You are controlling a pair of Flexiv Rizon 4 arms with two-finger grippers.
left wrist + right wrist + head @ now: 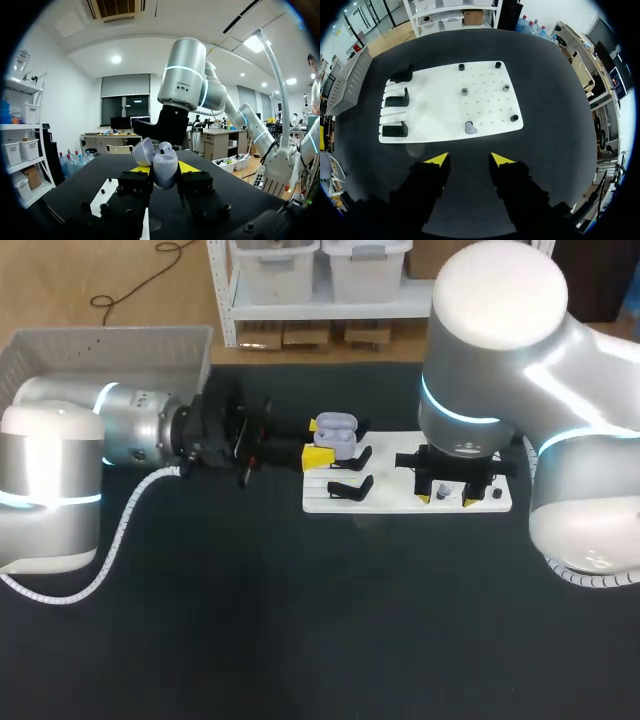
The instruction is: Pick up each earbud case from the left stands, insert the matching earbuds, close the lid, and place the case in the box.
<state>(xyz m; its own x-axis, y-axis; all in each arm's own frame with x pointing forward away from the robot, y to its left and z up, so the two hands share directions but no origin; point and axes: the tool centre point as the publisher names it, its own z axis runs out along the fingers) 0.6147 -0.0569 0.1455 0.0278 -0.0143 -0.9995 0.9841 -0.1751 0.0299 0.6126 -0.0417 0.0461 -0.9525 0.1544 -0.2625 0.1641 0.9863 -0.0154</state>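
Gripping the pale lilac earbud case (165, 167) from both sides, the left jaws hold it upright between their yellow tips, its lid tipped open. The right jaws hang spread wide above the white board. Just ahead of them a small grey earbud (470, 128) lies on the white board (435, 105), with three black stands (395, 131) at the board's end nearer the left arm.

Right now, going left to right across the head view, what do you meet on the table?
Grey box → earbud case, lid open, held in the left gripper → right gripper, fingers open, over the white board.
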